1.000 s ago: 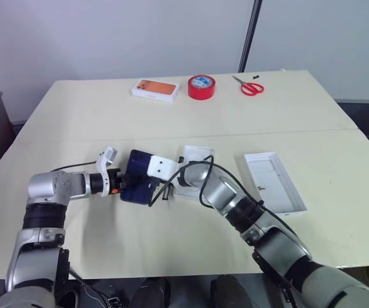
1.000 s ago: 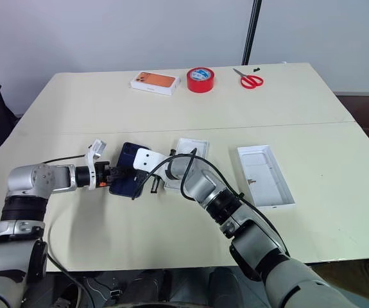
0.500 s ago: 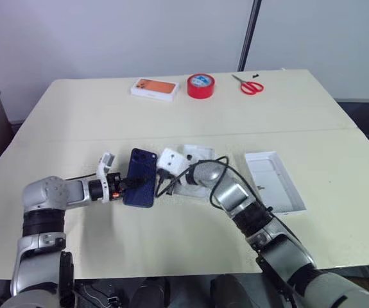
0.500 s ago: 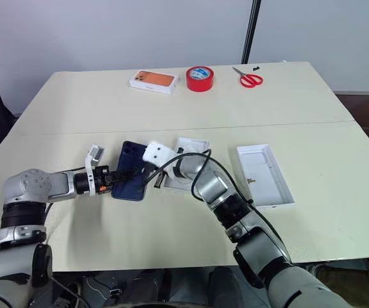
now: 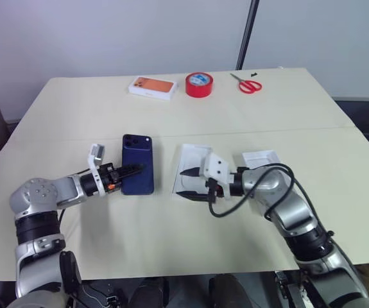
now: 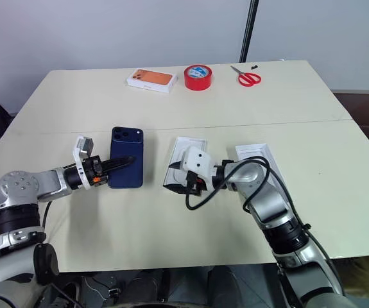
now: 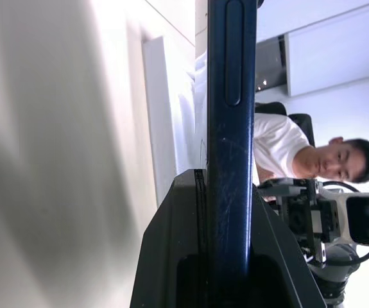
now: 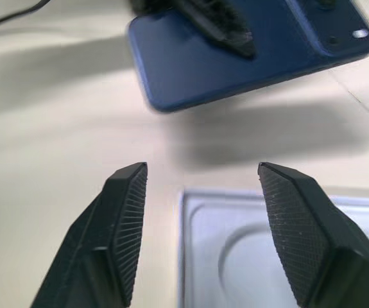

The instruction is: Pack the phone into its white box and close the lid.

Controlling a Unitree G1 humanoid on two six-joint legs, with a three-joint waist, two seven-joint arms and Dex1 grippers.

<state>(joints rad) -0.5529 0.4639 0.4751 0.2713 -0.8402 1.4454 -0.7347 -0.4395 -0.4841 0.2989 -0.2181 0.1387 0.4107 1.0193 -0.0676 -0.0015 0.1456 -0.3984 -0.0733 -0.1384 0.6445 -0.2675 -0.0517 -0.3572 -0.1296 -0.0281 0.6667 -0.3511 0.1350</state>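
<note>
Phone (image 5: 137, 172) lies lengthwise away, camera bump farthest.

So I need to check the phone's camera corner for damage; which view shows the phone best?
The left eye view: the phone's whole blue back and camera bump face up, held by the left gripper. The right eye view matches. The left wrist view shows its thin edge; the right wrist view shows part of its back.

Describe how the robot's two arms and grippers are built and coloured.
Both arms are silver-grey metal with black joint bands. The left gripper has black ribbed jaws, an orange-red ring and a white bracket. The right gripper carries a white block with two holes, and a black cable loops along its wrist.
</note>
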